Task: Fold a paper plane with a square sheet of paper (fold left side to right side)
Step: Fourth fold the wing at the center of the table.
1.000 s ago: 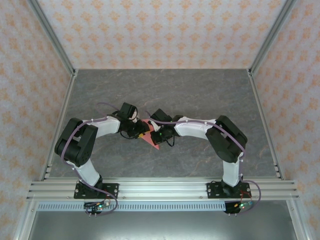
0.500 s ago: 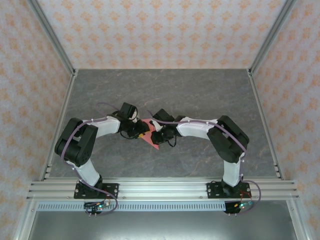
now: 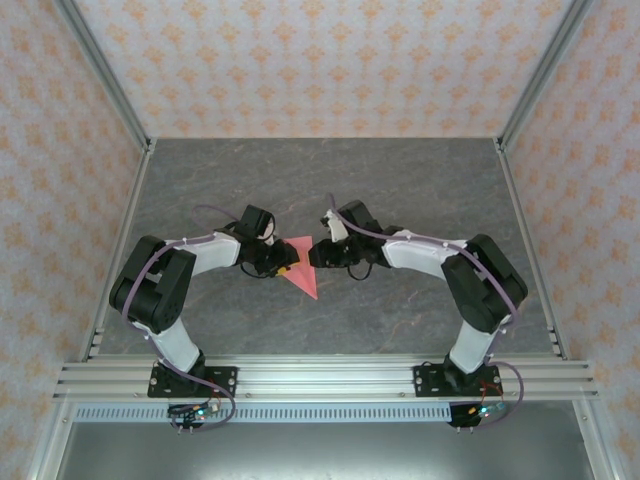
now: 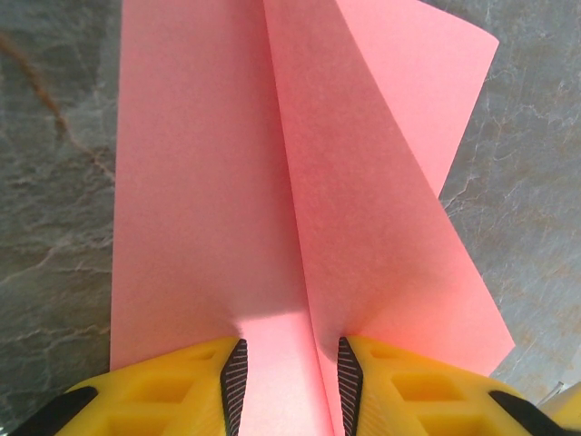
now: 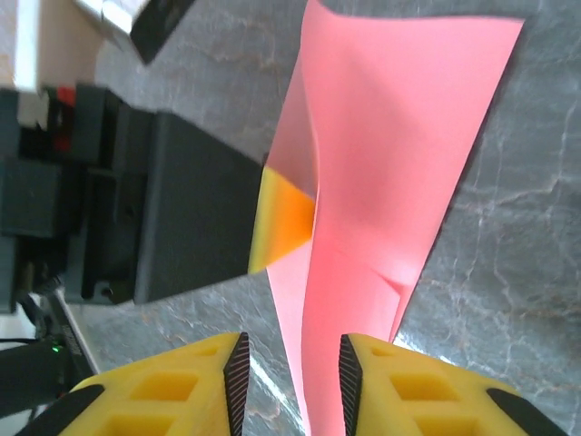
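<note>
The square sheet of paper (image 3: 302, 272) is salmon pink and creased into a narrow kite shape on the grey table, its sharp tip toward the near edge. Seen from the left wrist, the paper (image 4: 272, 182) has a long centre crease and a flap raised on the right. My left gripper (image 4: 286, 363) stands open, its yellow fingers (image 4: 182, 381) pressed down on the paper's left edge, and it appears again from above (image 3: 285, 262). My right gripper (image 5: 290, 363) is open above the paper (image 5: 390, 136), with nothing between its pads. From above, it (image 3: 316, 255) sits at the paper's right edge.
The grey marbled table (image 3: 400, 180) has free room at the back and on both sides of the arms. Patterned walls (image 3: 320, 60) close it on three sides. An aluminium rail (image 3: 320, 380) runs along the near edge.
My right gripper has opened and let go of the paper, and its arm has drawn back to the right. More of the paper now lies uncovered. The left arm has not moved.
</note>
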Controlling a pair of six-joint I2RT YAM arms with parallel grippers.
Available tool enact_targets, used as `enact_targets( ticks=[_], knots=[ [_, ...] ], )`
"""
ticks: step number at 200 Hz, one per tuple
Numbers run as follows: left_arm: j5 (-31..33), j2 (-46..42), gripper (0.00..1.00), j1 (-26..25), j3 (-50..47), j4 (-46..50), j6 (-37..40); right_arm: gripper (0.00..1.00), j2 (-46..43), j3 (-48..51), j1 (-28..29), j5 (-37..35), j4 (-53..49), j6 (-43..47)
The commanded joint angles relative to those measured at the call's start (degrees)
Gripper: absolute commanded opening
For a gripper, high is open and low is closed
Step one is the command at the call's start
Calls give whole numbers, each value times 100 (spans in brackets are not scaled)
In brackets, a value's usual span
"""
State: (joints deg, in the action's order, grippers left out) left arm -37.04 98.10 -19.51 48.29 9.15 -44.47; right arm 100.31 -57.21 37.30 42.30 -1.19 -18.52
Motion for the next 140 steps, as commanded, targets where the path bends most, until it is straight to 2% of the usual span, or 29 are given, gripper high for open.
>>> enact_targets(
  ticks=[1,34,108,140],
  knots=[
    [206,68,36,-25,-43,85,114,35,216,36,-100,487,749,-517],
    [208,53,36,-27,-44,86,108,35,490,-71,-100,733,1075,-752],
    [208,44,36,-27,-64,72,107,34,848,-235,-56,788,1060,-828],
    [208,44,36,-27,-74,69,105,24,973,-307,-30,788,1016,-820]
  ],
)
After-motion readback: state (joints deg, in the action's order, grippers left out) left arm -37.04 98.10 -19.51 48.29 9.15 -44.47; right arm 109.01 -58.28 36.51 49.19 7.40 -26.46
